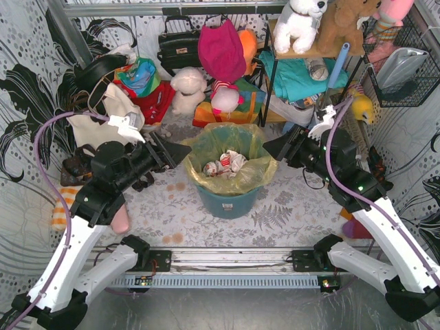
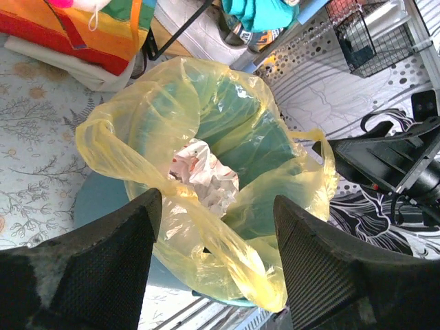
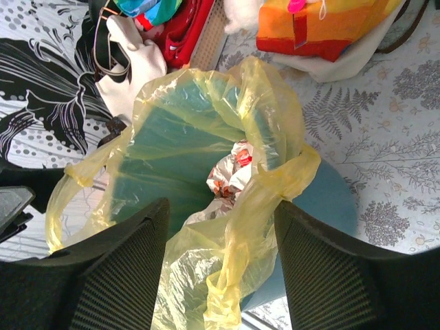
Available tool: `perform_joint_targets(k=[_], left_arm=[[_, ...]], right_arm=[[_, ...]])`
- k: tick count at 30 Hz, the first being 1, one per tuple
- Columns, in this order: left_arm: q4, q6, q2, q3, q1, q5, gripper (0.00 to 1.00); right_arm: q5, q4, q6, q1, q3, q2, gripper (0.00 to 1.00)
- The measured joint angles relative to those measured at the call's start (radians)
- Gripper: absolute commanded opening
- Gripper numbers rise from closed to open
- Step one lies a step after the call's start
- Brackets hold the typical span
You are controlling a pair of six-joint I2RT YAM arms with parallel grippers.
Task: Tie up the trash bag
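Observation:
The yellow-green trash bag lines the round teal bin in the middle of the floor, with white-and-red paper waste inside. Its rim is draped loosely over the bin's edge. My left gripper is open just left of the bag's rim. In the left wrist view the gripper has a twisted bag flap between its spread fingers. My right gripper is open just right of the rim. In the right wrist view the gripper has a bag handle hanging between its fingers.
A cream tote bag with black straps lies at the back left. Soft toys and coloured cloths are piled behind the bin. A shelf and a wire basket stand at the back right. A metal rail runs along the near edge.

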State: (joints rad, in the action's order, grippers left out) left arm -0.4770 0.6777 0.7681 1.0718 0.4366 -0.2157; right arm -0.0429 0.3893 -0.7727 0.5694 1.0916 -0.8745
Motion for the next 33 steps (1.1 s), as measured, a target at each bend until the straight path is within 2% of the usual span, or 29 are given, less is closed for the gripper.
perform_joint_targets(k=[10,16,19,26,33], left_arm=[[-0.006,0.04,0.012,-0.021,0.0,0.004,0.82],[-0.095,0.048,0.023,-0.021,0.0,0.026,0.82],[-0.09,0.062,0.003,-0.041,0.0,0.017,0.8],[0.034,0.126,-0.016,-0.143,0.0,-0.028,0.69],[0.04,0.122,0.008,-0.152,0.0,0.021,0.68]], right_arm=[[0.052,0.007,0.003,0.0,0.012,-0.032,0.66],[0.067,0.006,0.004,0.0,0.012,-0.047,0.63],[0.067,0.003,0.003,0.0,0.012,-0.049,0.57],[0.079,-0.016,0.004,0.0,0.012,-0.066,0.47],[0.097,-0.034,0.004,-0.024,-0.008,-0.1,0.5]])
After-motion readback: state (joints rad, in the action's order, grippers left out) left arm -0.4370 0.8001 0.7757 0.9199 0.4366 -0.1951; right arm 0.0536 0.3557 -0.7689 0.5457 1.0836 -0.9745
